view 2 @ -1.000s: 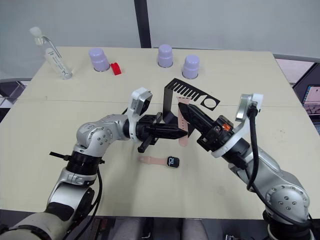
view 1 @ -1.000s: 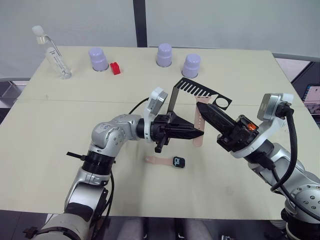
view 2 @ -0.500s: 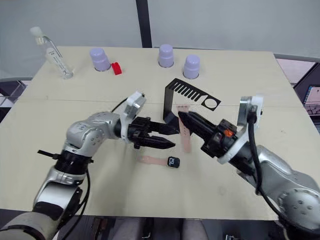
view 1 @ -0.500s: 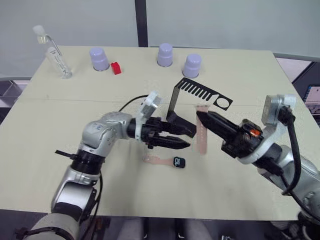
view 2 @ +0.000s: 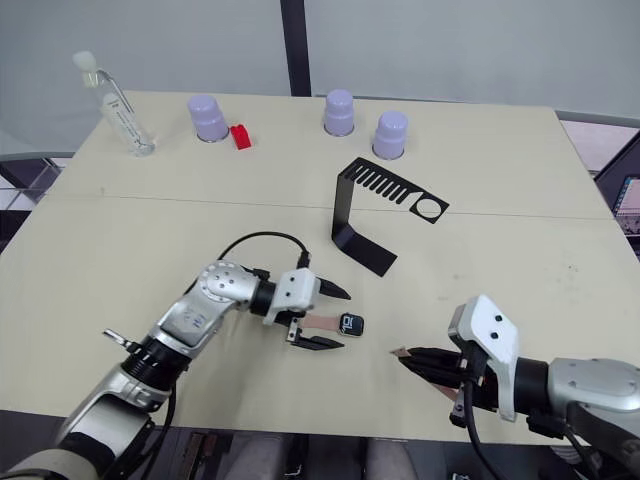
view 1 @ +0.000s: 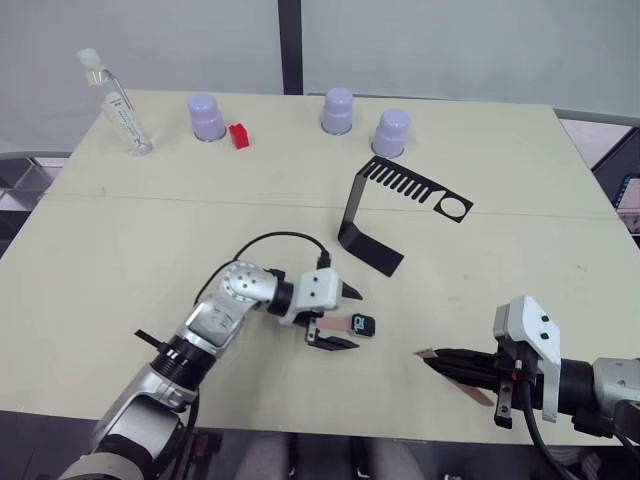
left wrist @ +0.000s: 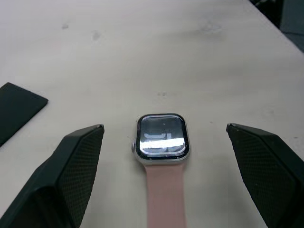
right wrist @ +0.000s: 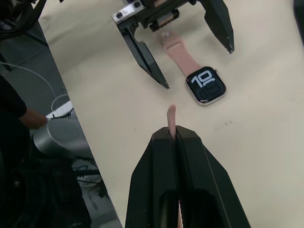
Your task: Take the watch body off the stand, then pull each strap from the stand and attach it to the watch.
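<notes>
The watch body (left wrist: 161, 141) lies face up on the table with one pink strap (left wrist: 164, 199) joined to it. My left gripper (left wrist: 165, 126) is open low over the table, one finger on each side of the watch body and touching nothing. To the right, near the table's front edge, my right gripper (right wrist: 171, 134) is shut on the second pink strap (right wrist: 171, 114), whose tip pokes out past the fingertips toward the watch. The black stand (view 1: 372, 252) sits behind them, with nothing hanging on it.
Along the table's far side stand a clear bottle (view 1: 118, 105), three purple cups (view 1: 206, 117) (view 1: 338, 110) (view 1: 391, 132) and a small red block (view 1: 239, 136). A black cable loops from my left wrist (view 1: 265, 242).
My left gripper has opened and dropped down around the watch body. My right gripper has drawn the second strap down and back toward the front right. The camera shifted too.
</notes>
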Motion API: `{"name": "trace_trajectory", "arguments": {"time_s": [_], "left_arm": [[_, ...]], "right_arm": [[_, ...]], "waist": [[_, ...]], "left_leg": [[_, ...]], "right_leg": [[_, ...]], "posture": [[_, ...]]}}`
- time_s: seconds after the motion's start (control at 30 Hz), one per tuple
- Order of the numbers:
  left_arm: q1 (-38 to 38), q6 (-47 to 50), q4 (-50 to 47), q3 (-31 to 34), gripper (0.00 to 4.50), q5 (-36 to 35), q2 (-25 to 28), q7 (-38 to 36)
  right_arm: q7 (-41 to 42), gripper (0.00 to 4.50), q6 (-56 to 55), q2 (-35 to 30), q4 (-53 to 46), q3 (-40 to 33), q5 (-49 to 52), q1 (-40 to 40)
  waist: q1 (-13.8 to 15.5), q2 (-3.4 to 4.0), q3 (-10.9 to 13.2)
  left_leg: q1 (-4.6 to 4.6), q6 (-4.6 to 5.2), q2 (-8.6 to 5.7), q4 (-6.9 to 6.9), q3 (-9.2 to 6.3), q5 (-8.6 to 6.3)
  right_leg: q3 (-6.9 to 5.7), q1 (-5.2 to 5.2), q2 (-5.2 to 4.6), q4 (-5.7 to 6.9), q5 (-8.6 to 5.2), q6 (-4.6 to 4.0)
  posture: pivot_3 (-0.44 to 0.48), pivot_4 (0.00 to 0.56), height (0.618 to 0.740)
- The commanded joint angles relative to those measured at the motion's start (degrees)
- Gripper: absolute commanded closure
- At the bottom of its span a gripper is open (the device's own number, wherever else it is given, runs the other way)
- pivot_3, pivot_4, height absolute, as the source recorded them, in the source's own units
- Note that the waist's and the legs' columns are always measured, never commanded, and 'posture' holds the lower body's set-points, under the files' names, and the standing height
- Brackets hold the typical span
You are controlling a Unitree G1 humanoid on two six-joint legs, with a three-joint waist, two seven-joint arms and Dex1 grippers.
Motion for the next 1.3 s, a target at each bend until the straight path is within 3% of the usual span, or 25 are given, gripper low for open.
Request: {"name": "trace_trajectory", "arguments": {"time_s": [0.03,0.47,0.57,0.7,0.73,0.83,0.93,1.07,1.3], "left_arm": [[0.3,-0.5,0.2,-0.5,0.05,1.7,-1.3,1.4],[0.6,0.5,2.3,-1.7,0.05,6.0,-3.8,3.4],[0.0,1.1,3.4,-1.4,0.84,5.6,-4.4,3.4],[-0.7,5.9,3.9,-0.4,2.76,3.3,-5.1,1.4],[-1.3,7.5,4.1,0.1,2.91,2.4,-5.1,0.7],[-4.1,15.1,3.8,2.1,2.91,-1.6,-4.9,-2.6],[-8.4,28.8,2.4,5.5,2.91,-10.8,-4.1,-9.5],[-13.6,41.7,7.1,8.6,2.91,-17.2,-3.5,-12.8],[-15.7,47.2,13.2,9.4,2.91,-19.2,-3.9,-12.8]], "right_arm": [[2.1,4.50,-1.5,1.3,-1.3,-1.4,-2.2,0.1],[2.8,4.50,-1.1,4.2,-1.3,0.0,-6.5,0.0],[2.8,4.50,-1.3,4.6,-1.4,0.6,-7.9,-0.1],[2.3,4.50,-1.9,4.8,-1.9,1.5,-10.1,-1.6],[2.2,4.50,-1.9,4.8,-2.0,1.5,-10.3,-2.3],[2.2,4.50,-2.2,4.4,-2.7,1.5,-10.9,-4.5],[2.3,4.50,-3.4,3.9,-3.7,3.2,-12.4,-7.7],[-0.6,4.50,-8.4,5.2,-2.7,12.8,-23.3,-15.0],[-2.0,4.50,-17.6,5.7,0.7,24.1,-42.3,-21.4]], "waist": [[0.0,0.00,0.0],[0.2,0.00,0.0],[0.2,0.00,0.0],[0.2,0.00,0.0],[0.2,0.00,0.0],[0.1,0.00,0.0],[0.1,-0.01,0.0],[0.0,-0.01,0.0],[0.1,-0.01,0.0]], "left_leg": [[0.00,0.00,0.00,0.00,0.00,0.00],[0.04,-0.02,-0.01,0.11,0.00,0.02],[0.04,-0.02,-0.01,0.12,0.01,0.02],[0.04,-0.02,-0.01,0.17,0.01,0.02],[0.05,-0.03,-0.01,0.20,0.01,0.03],[0.06,-0.05,-0.01,0.22,0.00,0.05],[0.02,-0.08,-0.01,0.19,0.00,0.07],[0.00,-0.28,-0.02,0.25,0.01,0.18],[-0.03,-0.38,-0.06,0.27,0.03,0.25]], "right_leg": [[0.00,0.00,0.00,0.01,0.00,0.00],[-0.02,0.05,0.00,0.12,0.02,0.03],[-0.02,0.06,0.00,0.11,0.02,0.03],[-0.02,0.05,0.01,0.19,0.02,0.03],[-0.02,0.05,0.01,0.22,0.02,0.03],[-0.02,0.04,0.02,0.29,0.02,0.03],[-0.02,-0.01,0.06,0.29,0.01,0.02],[-0.03,-0.01,0.07,0.32,0.01,0.02],[0.00,-0.08,0.12,0.37,0.00,0.02]], "posture": [[0.000,0.150,0.739],[0.000,0.150,0.739],[0.000,0.150,0.739],[0.000,0.150,0.739],[0.000,0.150,0.739],[0.000,0.150,0.739],[0.000,0.150,0.739],[0.000,0.150,0.739],[0.000,0.150,0.739]]}}
